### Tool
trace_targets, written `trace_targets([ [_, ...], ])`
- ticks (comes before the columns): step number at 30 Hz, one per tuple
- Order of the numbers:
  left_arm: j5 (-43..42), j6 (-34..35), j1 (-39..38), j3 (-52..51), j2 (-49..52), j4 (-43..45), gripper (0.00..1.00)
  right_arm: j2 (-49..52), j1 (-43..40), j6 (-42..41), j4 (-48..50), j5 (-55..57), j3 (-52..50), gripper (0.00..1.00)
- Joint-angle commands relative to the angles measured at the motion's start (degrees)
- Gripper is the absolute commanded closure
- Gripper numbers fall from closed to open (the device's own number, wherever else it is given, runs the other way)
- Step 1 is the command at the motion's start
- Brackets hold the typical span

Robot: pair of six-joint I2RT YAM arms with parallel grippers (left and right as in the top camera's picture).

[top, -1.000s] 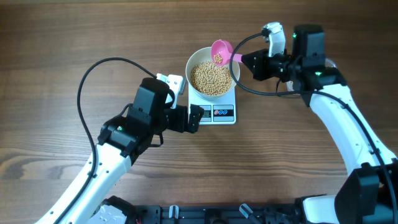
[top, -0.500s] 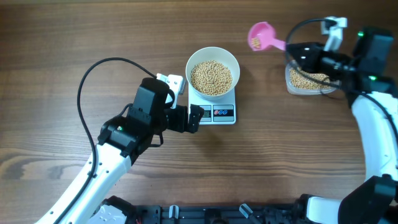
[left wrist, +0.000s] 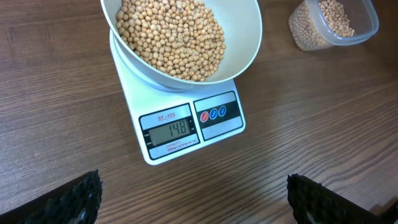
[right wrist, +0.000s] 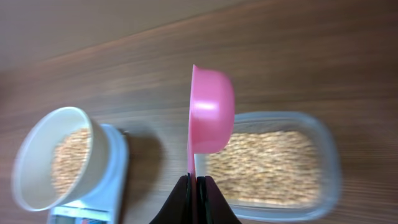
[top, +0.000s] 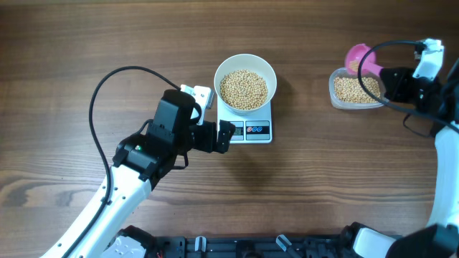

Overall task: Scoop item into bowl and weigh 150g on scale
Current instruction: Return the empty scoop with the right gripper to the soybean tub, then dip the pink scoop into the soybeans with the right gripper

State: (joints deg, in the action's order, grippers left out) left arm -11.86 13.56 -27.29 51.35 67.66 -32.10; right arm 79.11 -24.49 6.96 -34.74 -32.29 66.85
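In the overhead view, the round plain white bowl (top: 245,84) stands on the small white digital kitchen scale (top: 247,122), in the middle of the brown wooden tabletop (top: 323,179). The bowl is filled with small round tan-beige beans (top: 243,89). The left end effector (top: 228,134) is just beside the scale, at the edge with the display, and it does not touch it. At the far right, the right end effector (top: 387,76) holds the handle of a pink plastic scoop (top: 358,57). The scoop cup is at the far edge of a clear rectangular plastic tub (top: 356,89) that also contains beans.

In the left wrist view, the left end effector's fingers (left wrist: 314,194) are wide apart and hold nothing. The grey display (left wrist: 169,131) of the scale reads 148. The tub is in the upper right corner.

In the right wrist view, the right end effector (right wrist: 193,185) is clamped on the thin handle of the scoop, which is turned on its side over the far left corner of the tub. The bowl and the scale are at the lower left.
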Motion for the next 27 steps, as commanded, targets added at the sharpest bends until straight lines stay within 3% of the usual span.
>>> trace_targets([
  [1,0.6,-1.2,-0.3,0.0,-0.5,0.2,0.00,-3.6,0.0,6.7,-0.6,11.5,0.3,0.96],
  [6,0.6,-1.2,-0.3,0.0,-0.5,0.2,0.00,-3.5,0.5,14.2,-5.2,15.1,0.3,0.96],
  [17,0.6,-1.2,-0.3,0.0,-0.5,0.2,0.00,-3.5,4.9,23.4,-5.2,21.0,0.2,0.96],
  [27,0.6,-1.2,-0.3,0.0,-0.5,0.2,0.00,-3.5,5.4,22.6,-4.5,20.7,0.2,0.96],
])
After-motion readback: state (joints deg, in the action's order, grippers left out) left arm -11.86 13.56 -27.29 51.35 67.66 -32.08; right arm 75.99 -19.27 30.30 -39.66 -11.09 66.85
